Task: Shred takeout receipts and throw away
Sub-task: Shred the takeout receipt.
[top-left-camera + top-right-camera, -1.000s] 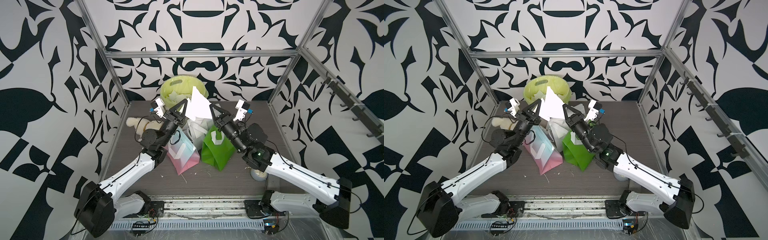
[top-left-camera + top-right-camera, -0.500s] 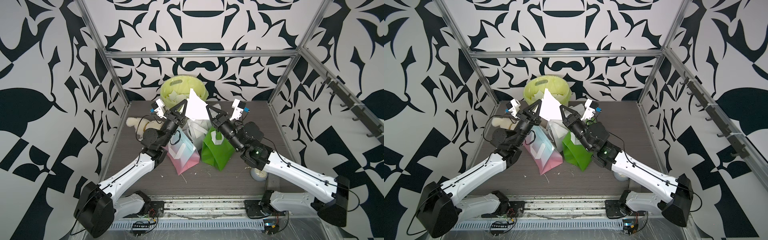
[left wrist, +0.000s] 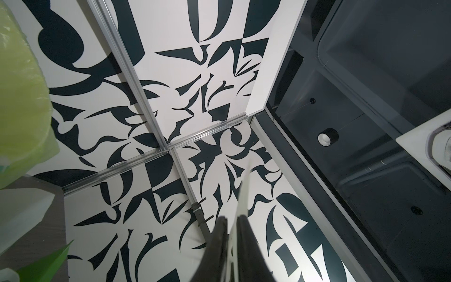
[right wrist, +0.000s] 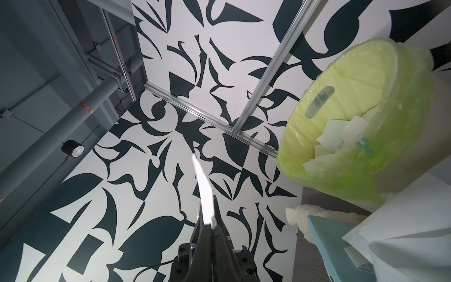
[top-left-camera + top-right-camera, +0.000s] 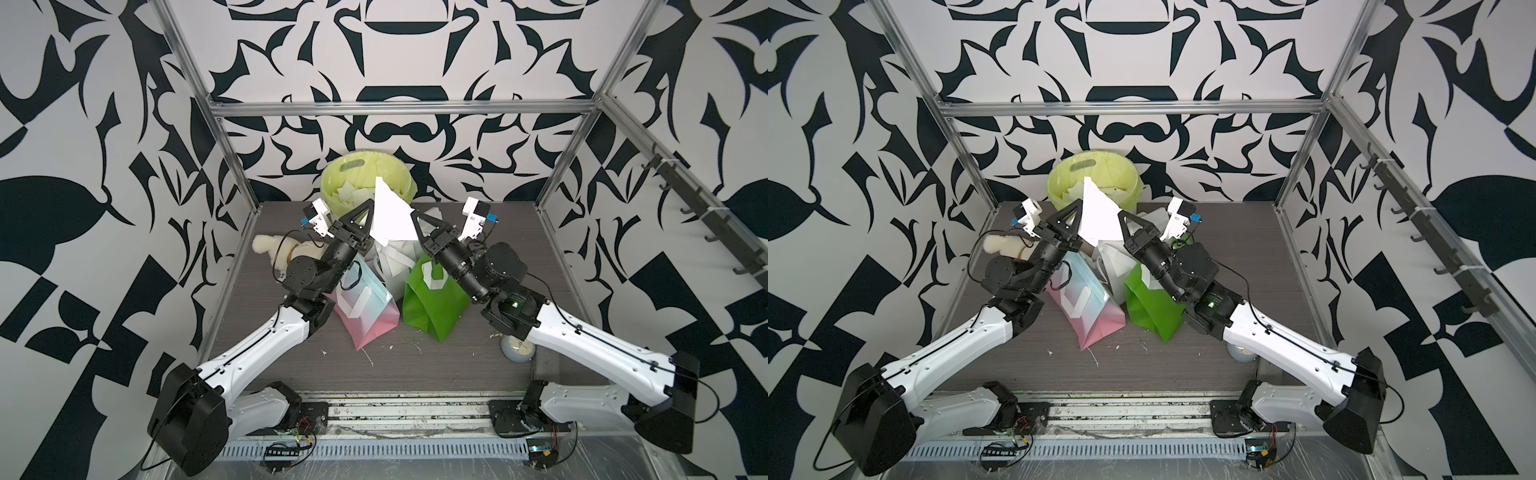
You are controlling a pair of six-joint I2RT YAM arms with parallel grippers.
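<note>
Nearest, above the pink gift bag [image 5: 370, 316], green gift bag [image 5: 432, 303] and white gift bag [image 5: 395, 262], both arms meet in mid-air at one takeout receipt [image 5: 390, 218], the left gripper [image 5: 371, 208] on its left edge and the right gripper [image 5: 413, 212] on its right. Both top views show its broad white face, long axis near-to-far and pointed tip toward the bin [image 5: 332, 183]. The wrist views give only its thin edge: the right gripper is pressed flat onto it, while the left shows a sliver beside the sheet, so I cannot tell whether it grips. Farthest, the green-lined bin holds torn scraps [image 4: 341, 136], plainest from the right wrist.
</note>
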